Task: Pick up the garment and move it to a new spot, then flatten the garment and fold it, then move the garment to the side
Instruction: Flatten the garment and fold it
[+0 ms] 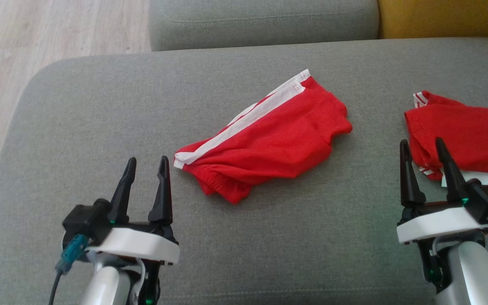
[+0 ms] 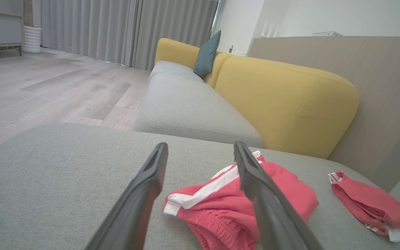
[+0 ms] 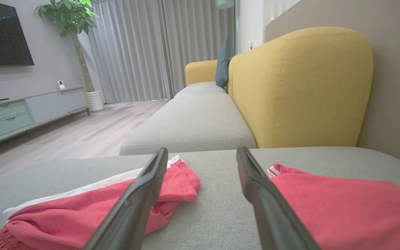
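My left claw [image 1: 148,159] and right claw [image 1: 421,141] are open and empty. The red shorts [image 1: 269,140] lie bunched just past my left claw. I might grab the look-alike red cloth [image 1: 464,131] by my right claw.

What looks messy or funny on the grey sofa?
The red shorts lie crumpled and slanted on the grey cushion, with one end bunched up instead of flat. A second red garment lies by the right gripper. Nothing looks torn or spilled.
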`<state>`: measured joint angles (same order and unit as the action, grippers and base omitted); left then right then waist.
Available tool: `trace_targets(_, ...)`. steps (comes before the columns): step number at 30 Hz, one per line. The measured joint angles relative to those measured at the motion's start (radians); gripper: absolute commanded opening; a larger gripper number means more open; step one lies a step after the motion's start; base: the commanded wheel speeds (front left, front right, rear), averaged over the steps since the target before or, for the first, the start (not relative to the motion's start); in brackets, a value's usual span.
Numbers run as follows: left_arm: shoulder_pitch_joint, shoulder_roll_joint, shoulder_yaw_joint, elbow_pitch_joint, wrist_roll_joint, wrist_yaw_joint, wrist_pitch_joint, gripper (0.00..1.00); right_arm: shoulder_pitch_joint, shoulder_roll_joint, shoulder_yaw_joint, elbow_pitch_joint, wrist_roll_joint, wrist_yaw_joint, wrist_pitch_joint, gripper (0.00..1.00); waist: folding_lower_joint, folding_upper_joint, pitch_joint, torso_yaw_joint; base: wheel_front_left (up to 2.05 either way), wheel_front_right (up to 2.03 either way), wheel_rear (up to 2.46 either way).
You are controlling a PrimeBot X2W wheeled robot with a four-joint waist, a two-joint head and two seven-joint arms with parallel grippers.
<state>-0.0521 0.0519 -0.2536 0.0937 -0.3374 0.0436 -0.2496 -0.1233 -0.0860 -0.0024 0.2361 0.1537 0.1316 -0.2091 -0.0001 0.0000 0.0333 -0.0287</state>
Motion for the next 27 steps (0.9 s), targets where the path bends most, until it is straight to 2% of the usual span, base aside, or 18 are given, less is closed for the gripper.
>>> trace_targets(6,-0.001,0.000,-0.015,-0.007,0.000,0.000,0.000,1.00,0.012,0.019,-0.021,-0.031,0.001,0.000,0.037,1.00,0.0000,0.0000,0.015,0.017,0.00,0.00,0.00)
trace_targets(12,-0.020,-0.001,-0.033,-0.007,0.000,0.001,0.000,1.00,0.000,0.031,-0.058,-0.007,0.099,0.000,0.128,1.00,0.0000,0.0000,0.060,0.048,0.00,0.00,0.00)
trace_targets(20,-0.076,-0.003,-0.070,-0.001,-0.012,0.000,0.000,1.00,-0.161,0.036,-0.112,0.161,0.403,0.000,0.278,1.00,0.0000,0.0000,0.139,0.118,0.00,0.00,0.00)
trace_targets(27,-0.111,-0.004,-0.099,0.002,-0.030,0.001,0.000,1.00,-0.312,0.036,-0.180,0.371,0.524,0.000,0.352,1.00,0.0000,0.0000,0.193,0.200,0.00,0.00,0.00)
